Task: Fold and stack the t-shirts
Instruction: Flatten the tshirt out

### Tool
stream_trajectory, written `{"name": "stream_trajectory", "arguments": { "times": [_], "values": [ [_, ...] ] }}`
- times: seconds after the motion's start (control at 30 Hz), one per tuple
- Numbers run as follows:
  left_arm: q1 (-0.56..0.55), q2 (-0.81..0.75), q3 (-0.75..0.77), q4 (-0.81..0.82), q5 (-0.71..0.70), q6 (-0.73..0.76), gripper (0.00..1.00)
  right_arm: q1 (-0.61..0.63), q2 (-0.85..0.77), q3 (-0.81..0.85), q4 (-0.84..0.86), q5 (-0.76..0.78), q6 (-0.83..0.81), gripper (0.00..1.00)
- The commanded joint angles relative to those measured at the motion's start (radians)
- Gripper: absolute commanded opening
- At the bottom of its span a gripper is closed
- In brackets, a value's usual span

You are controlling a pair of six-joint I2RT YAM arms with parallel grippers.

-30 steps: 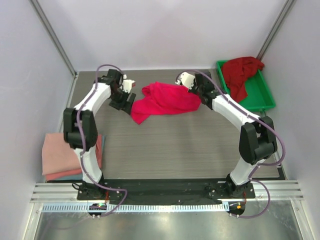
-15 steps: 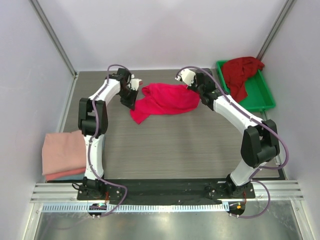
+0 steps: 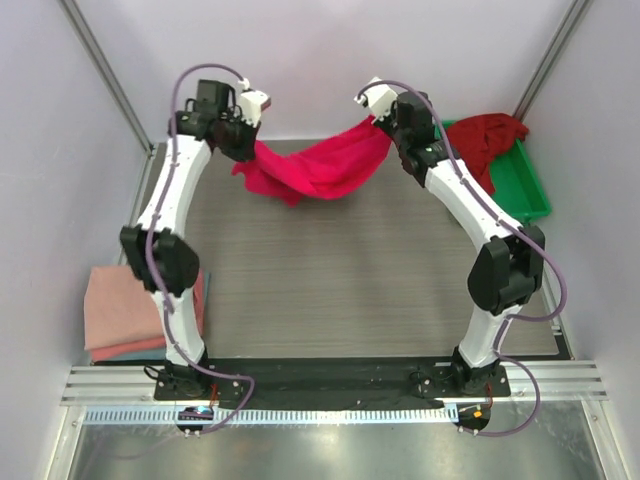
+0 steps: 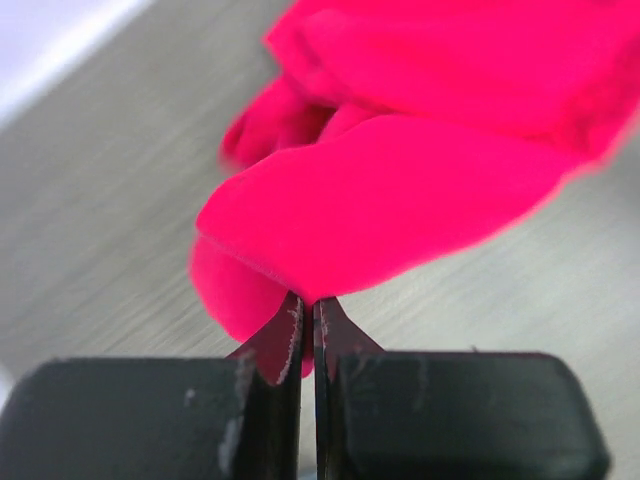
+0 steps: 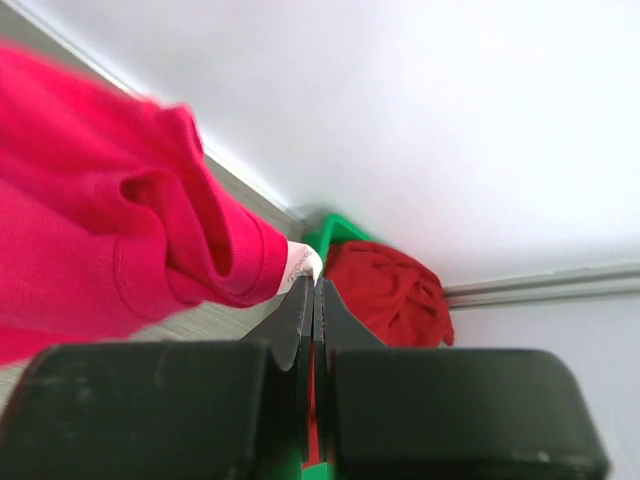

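1. Salmon-pink cloth, folded into rectangles, makes a pink stack at the left edge of the bench, close to the front-left corner. The left arm's lower link crosses in front of the stack's right side.
2. Raised high over the back-left part of the bench, the left gripper is clenched on one end of the bright shirt. The left wrist view shows its jaws pressed together with a fold of pinkish-red cloth pinched at the tips.
3. The bright shirt hangs as a sagging band between the two grippers, along the back edge of the bench. Its middle droops lowest, and a bunched lobe hangs below the left end. Whether the lowest fold touches the bench cannot be told.
4. The right gripper is up at the back edge, right of centre, grasping the shirt's other end. In the right wrist view its jaws are closed on a hemmed edge, with a white label right at the tips.
5. The crimson shirt lies crumpled in the green tray at the back-right corner. It covers the tray's far end, and a strip trails toward the tray's middle.
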Motion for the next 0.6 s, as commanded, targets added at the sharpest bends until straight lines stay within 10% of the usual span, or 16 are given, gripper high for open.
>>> {"name": "stream_trajectory", "arguments": {
  "times": [0.0,0.13,0.23,0.37,0.57],
  "values": [
    [-0.023,-0.186,-0.033,-0.153,0.038,0.119,0.01,-0.021,-0.089,-0.036,0.049,0.024,0.030,0.01],
    [-0.085,-0.327,-0.358,-0.265,0.105,0.206,0.11,-0.024,-0.190,-0.228,0.047,0.027,0.033,0.01],
    [-0.109,-0.409,-0.567,-0.289,0.142,0.199,0.36,-0.024,-0.251,-0.346,0.041,0.016,0.045,0.01],
    [-0.112,-0.430,-0.604,-0.226,0.112,0.133,0.57,-0.024,-0.273,-0.394,0.009,0.001,0.067,0.01],
    [-0.106,-0.271,-0.546,-0.214,0.029,0.130,0.56,-0.024,-0.241,-0.386,0.001,-0.016,0.079,0.01]
  ]
}}
